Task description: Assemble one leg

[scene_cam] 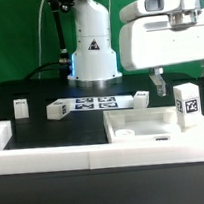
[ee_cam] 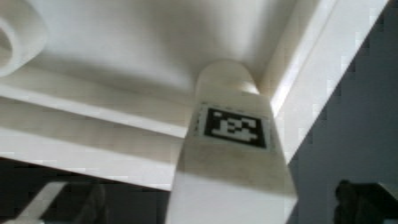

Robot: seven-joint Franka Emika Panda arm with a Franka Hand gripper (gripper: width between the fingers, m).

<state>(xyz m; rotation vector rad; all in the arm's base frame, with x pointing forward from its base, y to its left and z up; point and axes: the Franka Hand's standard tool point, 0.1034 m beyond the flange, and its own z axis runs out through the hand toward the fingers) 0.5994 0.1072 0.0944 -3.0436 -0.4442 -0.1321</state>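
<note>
A leg [scene_cam: 187,101], a white post with a square tag, stands upright on the corner of the large white panel [scene_cam: 132,127] at the exterior view's right. In the wrist view the leg [ee_cam: 231,150] runs from between the jaws to the panel's corner [ee_cam: 125,80], its end against the panel. My gripper [scene_cam: 179,88] hangs over the leg with a finger [scene_cam: 157,85] on either side. A gap shows between the leg and the dark finger [ee_cam: 356,200], so the jaws stand open around it.
Three other legs lie on the black table: one at the exterior view's left [scene_cam: 21,105], one [scene_cam: 58,110] beside the marker board [scene_cam: 95,103], one [scene_cam: 140,98] behind the panel. White border rails [scene_cam: 54,144] run along the front. The robot base [scene_cam: 93,51] stands behind.
</note>
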